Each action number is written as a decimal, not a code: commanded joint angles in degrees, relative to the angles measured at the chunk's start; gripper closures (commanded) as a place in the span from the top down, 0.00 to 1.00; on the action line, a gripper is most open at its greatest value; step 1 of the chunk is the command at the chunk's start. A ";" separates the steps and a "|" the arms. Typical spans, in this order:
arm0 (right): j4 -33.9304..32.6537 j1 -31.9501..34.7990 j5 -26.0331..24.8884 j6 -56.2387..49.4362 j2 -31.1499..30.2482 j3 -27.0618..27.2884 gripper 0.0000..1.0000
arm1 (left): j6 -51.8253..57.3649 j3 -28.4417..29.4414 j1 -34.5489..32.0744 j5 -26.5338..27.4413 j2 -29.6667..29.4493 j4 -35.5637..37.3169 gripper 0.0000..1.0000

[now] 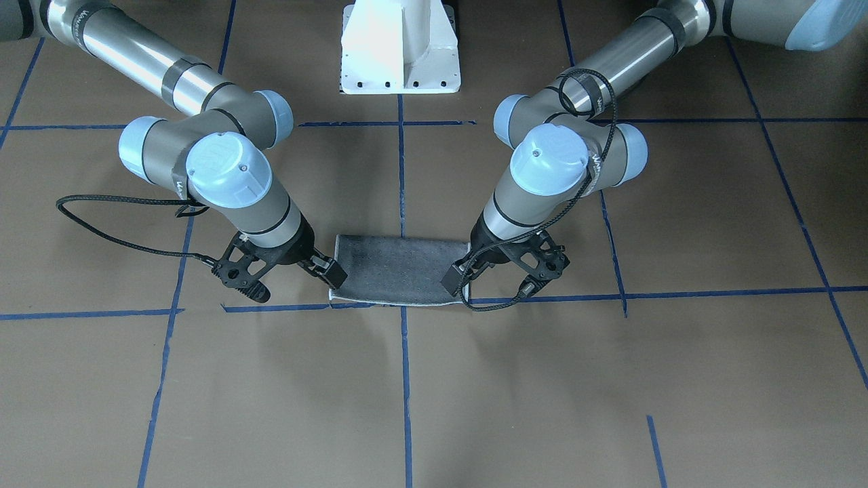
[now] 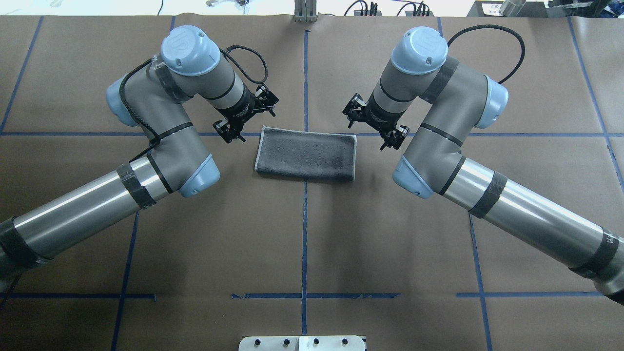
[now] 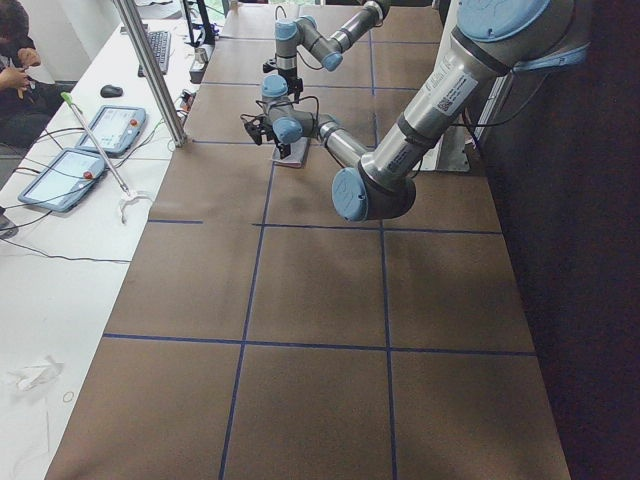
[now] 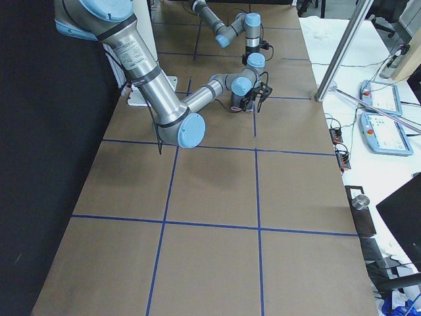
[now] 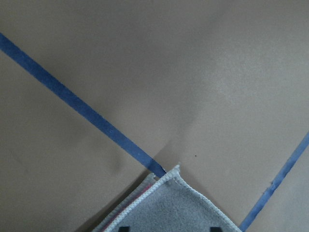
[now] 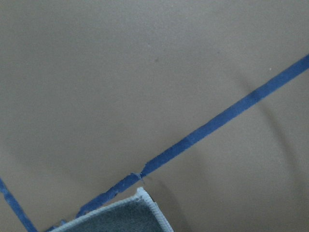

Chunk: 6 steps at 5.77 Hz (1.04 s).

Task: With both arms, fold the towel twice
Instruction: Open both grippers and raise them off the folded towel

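Observation:
The towel (image 1: 397, 268) lies flat on the brown table, folded into a rectangle with its grey face up and pale edging along the sides; it also shows in the overhead view (image 2: 306, 153). My left gripper (image 2: 248, 117) is open and empty at the towel's far left corner, and appears at the view's right from the front (image 1: 491, 283). My right gripper (image 2: 373, 124) is open and empty at the far right corner (image 1: 298, 281). The left wrist view shows a towel corner (image 5: 169, 208) with a thin pink sliver at its edge. The right wrist view shows the other corner (image 6: 120, 217).
The white pedestal base (image 1: 400, 47) stands at the robot's side of the table. Blue tape lines (image 2: 304, 234) cross the brown surface. A metal post (image 3: 150, 70) and tablets (image 3: 110, 128) stand on the side bench beyond the table.

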 commanded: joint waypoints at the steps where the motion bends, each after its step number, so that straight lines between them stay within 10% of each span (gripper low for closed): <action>1: -0.22 1.88 2.15 -0.69 -2.22 2.56 1.00 | 5.48 -6.52 0.00 -0.25 6.66 -0.82 1.00; 6: -0.13 3.12 2.07 -8.60 -6.11 4.78 1.00 | 6.04 -2.88 7.29 4.66 3.99 -3.29 0.99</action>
